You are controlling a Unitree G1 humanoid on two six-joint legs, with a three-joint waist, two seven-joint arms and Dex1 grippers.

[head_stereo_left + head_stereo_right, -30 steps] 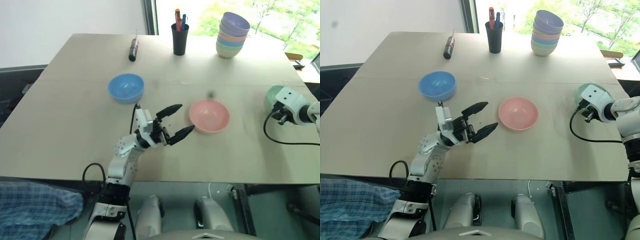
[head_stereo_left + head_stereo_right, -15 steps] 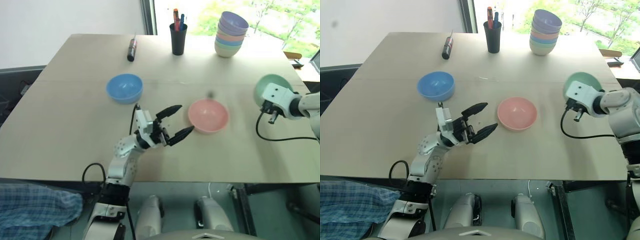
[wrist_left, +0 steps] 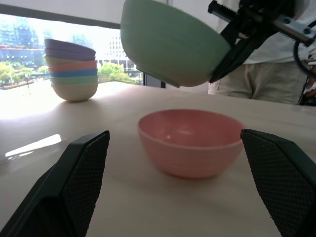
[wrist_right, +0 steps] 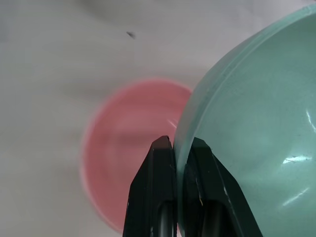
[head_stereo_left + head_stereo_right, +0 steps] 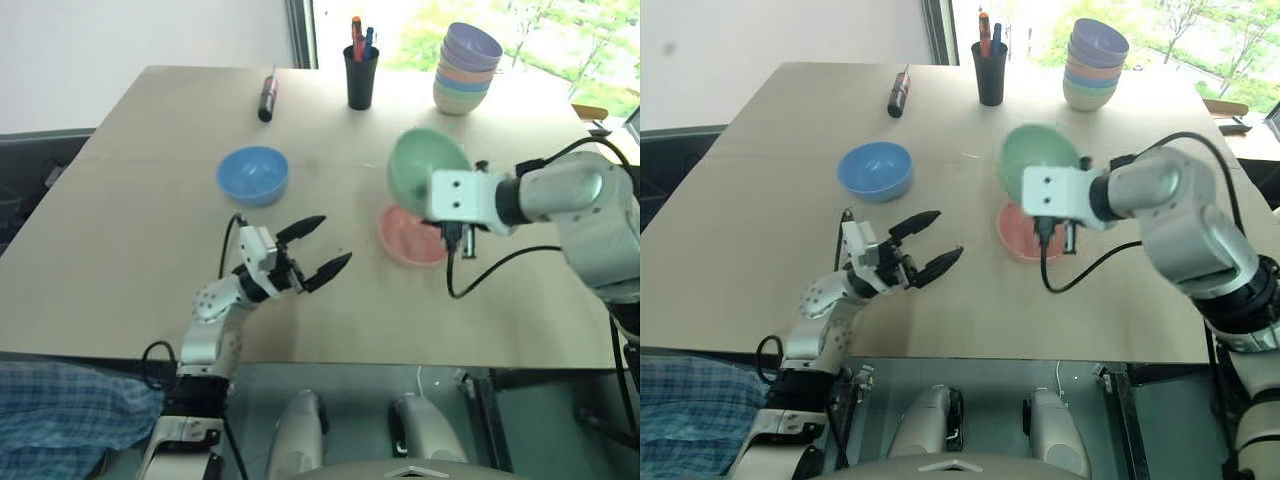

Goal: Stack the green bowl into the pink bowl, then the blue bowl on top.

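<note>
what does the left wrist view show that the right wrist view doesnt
Left wrist view alone: the green bowl seen from outside, tilted and hanging in the air above the pink bowl without touching it; the tall pastel stack of bowls on the table; and a person standing behind.

Right wrist view alone: the right claw shut on the green bowl's rim, one finger inside and one outside, and the bowl's glossy inside.

Both: the green bowl held over the empty pink bowl, on the tan tabletop.
</note>
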